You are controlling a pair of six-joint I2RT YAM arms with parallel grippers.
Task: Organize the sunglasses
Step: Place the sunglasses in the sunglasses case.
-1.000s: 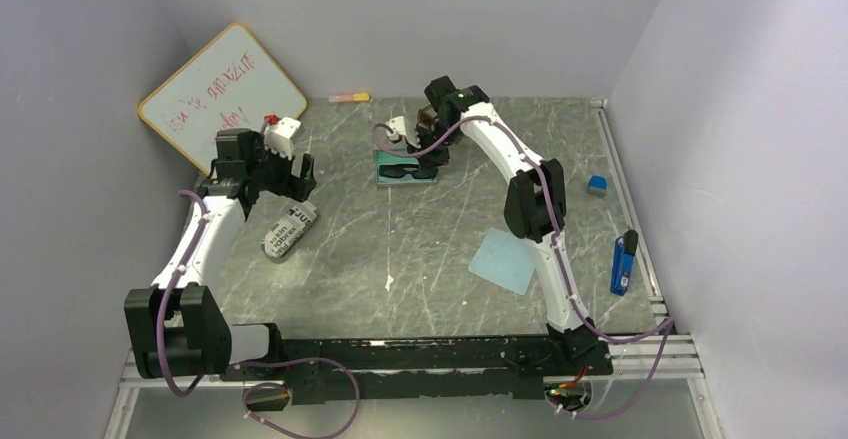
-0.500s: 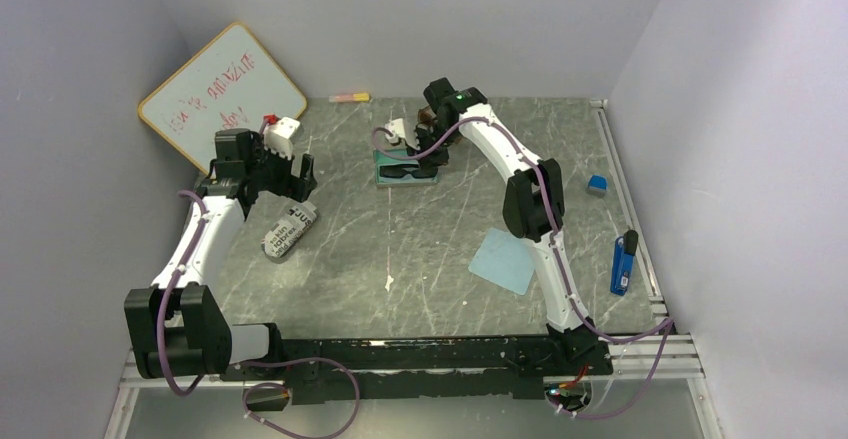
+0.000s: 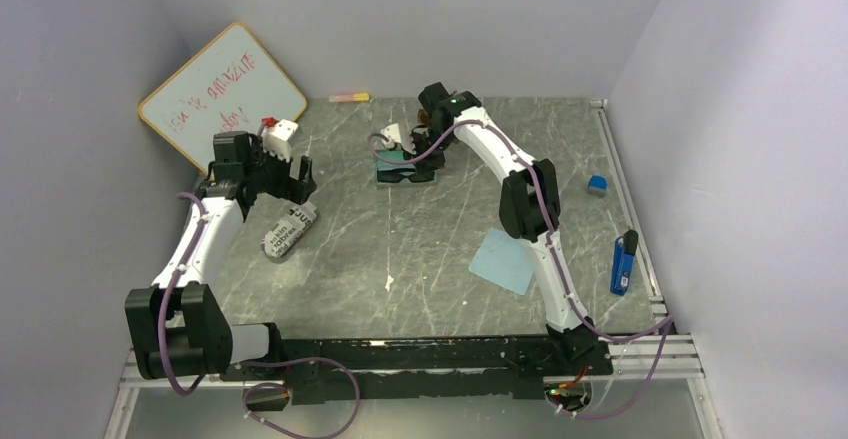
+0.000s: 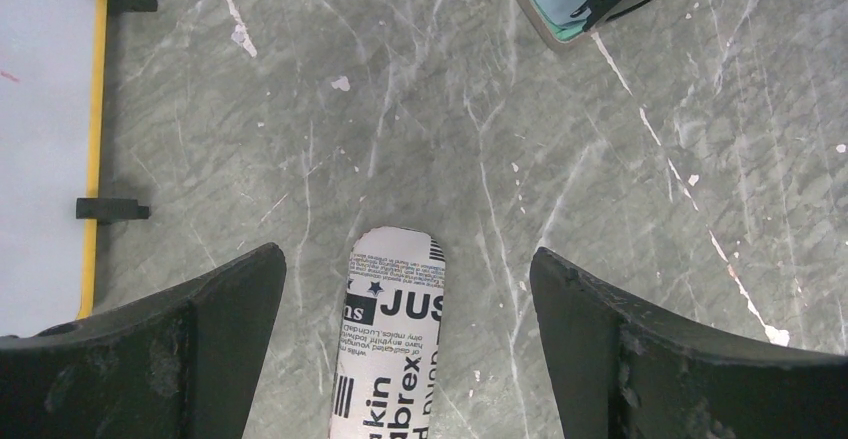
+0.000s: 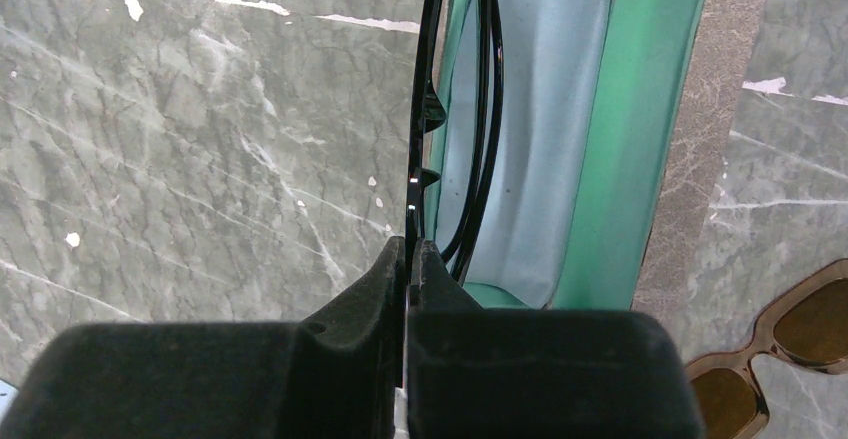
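The black sunglasses [image 5: 413, 174] stand on edge at the front rim of the open green-lined case [image 5: 640, 139], their slim frame pinched in my shut right gripper [image 5: 412, 249]. From above, the right gripper [image 3: 415, 154] hangs over the case [image 3: 385, 171] at the back middle of the table. In the right wrist view, the brown sunglasses [image 5: 790, 344] with amber lenses lie on the table just right of the case. My left gripper [image 4: 405, 254] stands wide open above the end of the grey pouch [image 4: 395, 359] with black lettering, not touching it.
A whiteboard [image 3: 222, 94] leans on the back left wall. A light blue cloth [image 3: 505, 261], a blue pen [image 3: 622, 264] and a small blue cube [image 3: 597, 185] lie on the right side. A pink-yellow stick [image 3: 349, 97] lies at the back wall.
My right gripper has shifted slightly left and down over the case, still holding the black sunglasses. The left arm has barely moved.
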